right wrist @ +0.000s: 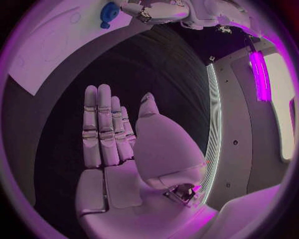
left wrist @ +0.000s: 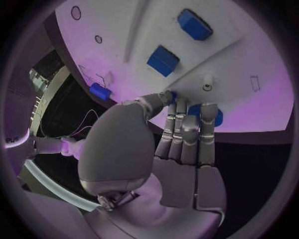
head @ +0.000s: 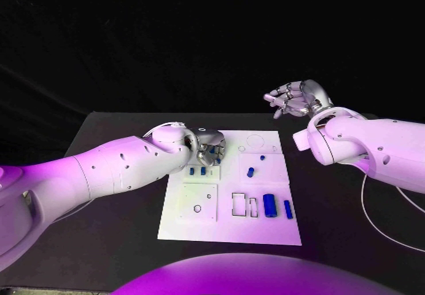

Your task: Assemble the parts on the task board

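The white task board [head: 228, 230] lies mid-table. My left hand [head: 209, 150] hovers over its far left part; its thumb and fingertips [left wrist: 187, 112] close round a small blue part [left wrist: 196, 110]; the blue round part [right wrist: 109, 12] in the right wrist view lies on the board behind the fingers. Two small blue parts [head: 200, 171] sit just below that hand, seen close as blue blocks [left wrist: 163, 60]. More blue parts [head: 250, 172] lie mid-board, and two longer blue parts [head: 269, 204] near the right edge. My right hand [head: 296, 97] is raised beyond the far right corner, fingers [right wrist: 102, 127] half-curled, holding nothing.
Rectangular cut-outs [head: 239, 204] and round holes [head: 255, 142] mark the board. A thin white cable [head: 376, 212] trails on the black table [head: 115, 246] by the right arm. Bare table surrounds the board on all sides.
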`<state>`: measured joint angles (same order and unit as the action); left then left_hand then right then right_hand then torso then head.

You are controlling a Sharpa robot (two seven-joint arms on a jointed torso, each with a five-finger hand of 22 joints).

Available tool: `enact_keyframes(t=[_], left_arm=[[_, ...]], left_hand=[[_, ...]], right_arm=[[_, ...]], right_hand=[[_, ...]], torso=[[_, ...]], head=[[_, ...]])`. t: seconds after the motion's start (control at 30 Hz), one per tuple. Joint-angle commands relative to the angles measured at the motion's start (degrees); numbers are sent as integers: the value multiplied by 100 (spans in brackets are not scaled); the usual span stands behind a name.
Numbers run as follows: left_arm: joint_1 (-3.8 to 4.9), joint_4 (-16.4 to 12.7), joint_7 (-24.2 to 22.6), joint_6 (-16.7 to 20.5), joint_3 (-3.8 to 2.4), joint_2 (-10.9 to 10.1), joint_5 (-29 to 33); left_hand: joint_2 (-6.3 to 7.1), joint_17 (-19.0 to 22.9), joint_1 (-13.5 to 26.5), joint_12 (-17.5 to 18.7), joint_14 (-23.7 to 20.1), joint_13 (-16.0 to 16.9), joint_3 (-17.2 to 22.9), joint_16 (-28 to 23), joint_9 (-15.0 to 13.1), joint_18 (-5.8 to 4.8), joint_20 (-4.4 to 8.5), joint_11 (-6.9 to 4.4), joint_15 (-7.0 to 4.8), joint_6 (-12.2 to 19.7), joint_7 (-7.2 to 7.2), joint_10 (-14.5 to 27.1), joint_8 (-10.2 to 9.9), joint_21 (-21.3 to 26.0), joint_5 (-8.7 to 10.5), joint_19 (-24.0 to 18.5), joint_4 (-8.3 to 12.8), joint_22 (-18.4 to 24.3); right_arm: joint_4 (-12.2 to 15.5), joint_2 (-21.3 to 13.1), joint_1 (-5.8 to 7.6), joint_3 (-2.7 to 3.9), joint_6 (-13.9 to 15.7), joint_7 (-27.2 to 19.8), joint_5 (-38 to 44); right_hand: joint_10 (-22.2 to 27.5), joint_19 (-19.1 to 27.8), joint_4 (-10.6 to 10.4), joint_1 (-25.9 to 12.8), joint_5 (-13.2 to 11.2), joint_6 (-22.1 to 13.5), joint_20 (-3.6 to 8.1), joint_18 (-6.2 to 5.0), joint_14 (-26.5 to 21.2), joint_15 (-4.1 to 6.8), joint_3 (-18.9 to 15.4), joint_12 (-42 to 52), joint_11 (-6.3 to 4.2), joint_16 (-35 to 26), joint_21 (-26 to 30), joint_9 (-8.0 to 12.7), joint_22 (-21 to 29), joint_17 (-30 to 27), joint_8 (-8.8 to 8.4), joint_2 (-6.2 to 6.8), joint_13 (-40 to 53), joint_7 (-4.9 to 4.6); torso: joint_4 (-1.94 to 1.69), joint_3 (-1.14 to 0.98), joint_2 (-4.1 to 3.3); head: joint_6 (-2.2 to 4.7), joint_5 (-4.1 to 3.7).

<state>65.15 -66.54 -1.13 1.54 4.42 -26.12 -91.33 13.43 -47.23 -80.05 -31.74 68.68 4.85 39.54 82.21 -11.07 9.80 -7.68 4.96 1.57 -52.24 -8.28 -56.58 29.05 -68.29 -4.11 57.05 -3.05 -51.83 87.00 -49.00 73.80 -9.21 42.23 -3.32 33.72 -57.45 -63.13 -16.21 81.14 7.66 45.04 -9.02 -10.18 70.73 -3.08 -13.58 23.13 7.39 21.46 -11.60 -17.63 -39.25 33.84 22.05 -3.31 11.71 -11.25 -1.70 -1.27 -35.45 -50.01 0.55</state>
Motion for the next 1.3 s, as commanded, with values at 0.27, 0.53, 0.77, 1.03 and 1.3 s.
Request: enact_keyframes(t=[0.27,0.53,0.77,1.03,1.3], left_arm=[[-39,-168,-88,284,-20,-170,211],[-37,-623,-54,451,-243,-554,405],[-18,-1021,23,503,-399,-964,537],[-11,-1042,114,346,-438,-1177,590],[-50,-782,129,275,-390,-1133,576]], left_hand=[[-77,-106,6,157,128,-18,21,69,-30,-116,11,-6,-22,-107,0,-150,-94,-110,13,165,74,-130],[-66,-151,21,226,179,-24,16,86,-42,-131,12,-7,-24,-144,-3,-207,-131,-156,14,237,87,-200],[-52,-188,28,272,219,-25,10,98,-51,-141,13,-10,-27,-174,0,-250,-155,-187,14,287,99,-248],[-40,-198,33,296,233,-26,4,103,-56,-144,14,-12,-29,-188,3,-269,-168,-196,15,303,106,-262],[-36,-196,36,308,236,-27,2,103,-58,-144,14,-13,-29,-193,5,-276,-174,-195,16,302,107,-260]], right_arm=[[-8,7,-4,1,-1,-62,21],[-29,5,-16,1,-5,-64,21],[-43,-4,-29,1,-9,-62,21],[-54,-3,-45,1,-30,-53,21],[-57,-4,-51,1,-40,-48,21]], right_hand=[[-52,6,-2,57,-8,15,-51,-18,-4,-41,-46,-38,3,-58,43,9,24,-10,-34,-19,-28,-33],[-53,9,-3,57,-8,15,-53,-17,-7,-43,-48,-40,4,-68,48,11,31,-12,-35,-21,-36,-35],[-53,9,-3,57,-8,15,-53,-17,-7,-43,-48,-40,4,-68,48,11,31,-12,-35,-21,-36,-35],[-54,13,-2,58,-8,15,-55,-17,-11,-45,-52,-46,7,-84,57,14,43,-14,-37,-22,-51,-36],[-53,14,-2,58,-8,15,-56,-17,-13,-46,-54,-48,8,-90,61,16,47,-15,-38,-22,-57,-37]], torso=[[3,4,6],[-6,3,23],[-23,-1,35],[-38,5,46],[-34,8,35]], head=[[1,4],[1,16],[1,36],[1,39],[1,40]])
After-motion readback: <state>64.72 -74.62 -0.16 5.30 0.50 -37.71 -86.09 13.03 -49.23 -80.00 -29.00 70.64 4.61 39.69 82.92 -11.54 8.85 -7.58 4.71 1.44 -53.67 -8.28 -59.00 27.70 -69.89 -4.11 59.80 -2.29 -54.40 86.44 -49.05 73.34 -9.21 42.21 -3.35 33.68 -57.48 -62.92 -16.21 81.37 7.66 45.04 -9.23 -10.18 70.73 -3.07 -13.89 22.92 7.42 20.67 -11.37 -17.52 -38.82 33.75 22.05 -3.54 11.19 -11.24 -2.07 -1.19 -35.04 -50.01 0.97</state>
